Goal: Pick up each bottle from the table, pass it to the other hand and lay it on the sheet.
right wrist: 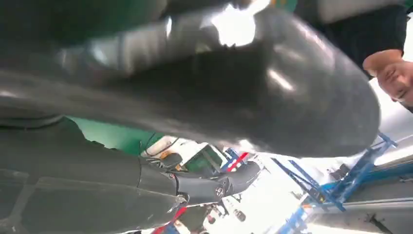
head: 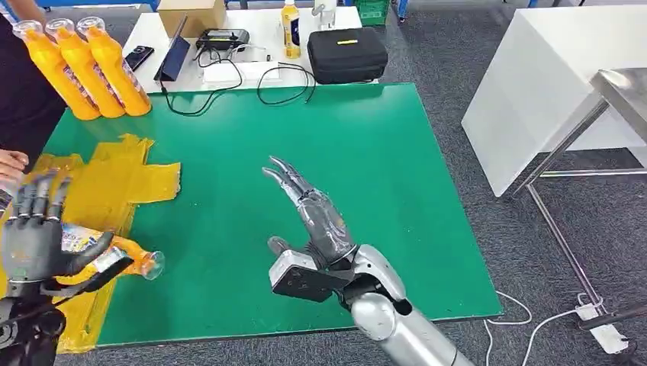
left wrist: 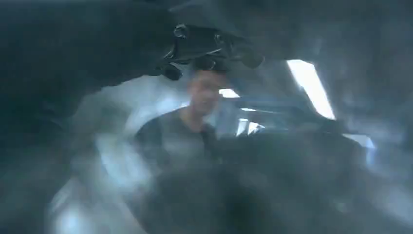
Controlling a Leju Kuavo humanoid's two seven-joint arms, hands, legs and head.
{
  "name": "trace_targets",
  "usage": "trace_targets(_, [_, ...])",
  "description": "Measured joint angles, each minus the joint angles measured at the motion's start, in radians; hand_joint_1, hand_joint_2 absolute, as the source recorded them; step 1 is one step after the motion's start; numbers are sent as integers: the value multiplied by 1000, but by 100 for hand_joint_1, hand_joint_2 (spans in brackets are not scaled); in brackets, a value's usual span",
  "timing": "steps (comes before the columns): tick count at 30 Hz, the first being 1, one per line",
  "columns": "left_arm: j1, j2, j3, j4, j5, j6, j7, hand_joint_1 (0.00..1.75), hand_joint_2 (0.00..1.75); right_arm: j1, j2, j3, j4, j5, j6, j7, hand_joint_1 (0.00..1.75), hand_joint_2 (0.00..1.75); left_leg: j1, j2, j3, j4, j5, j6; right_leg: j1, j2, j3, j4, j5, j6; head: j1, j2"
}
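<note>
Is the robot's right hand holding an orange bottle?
No. The right hand is open above the green table mat; the left hand is open too.

1. Green table [head: 366, 175] top looks smooth and matt.
2. Yellow sheet [head: 122, 183] is crinkly, slightly shiny plastic film.
3. Orange bottle [head: 126, 259] on the yellow sheet [head: 34, 244]: glossy clear plastic.
4. Right hand [head: 309, 210]: shiny grey fingers, silver metal arm.

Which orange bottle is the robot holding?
None. The orange bottle lying over the yellow sheet is held by neither hand. The three others lean together at the table's far corner, untouched.
</note>
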Motion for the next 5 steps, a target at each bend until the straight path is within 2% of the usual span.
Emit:
trace_targets(3, [1, -58, -10, -72, 571, -42, -14, 0, 0, 16, 28, -2, 1, 66, -68, 0, 0, 0, 0, 0, 1, 0, 0, 0, 1, 0, 0, 0, 0, 0, -1, 0])
trace_targets(5, [11, -125, -30, -163, 775, -135, -21, 0, 0, 38, 55, -20, 1, 124, -123, -7, 0, 0, 0, -6, 0, 0, 0, 0, 1, -4, 0, 0, 0, 0, 0, 0])
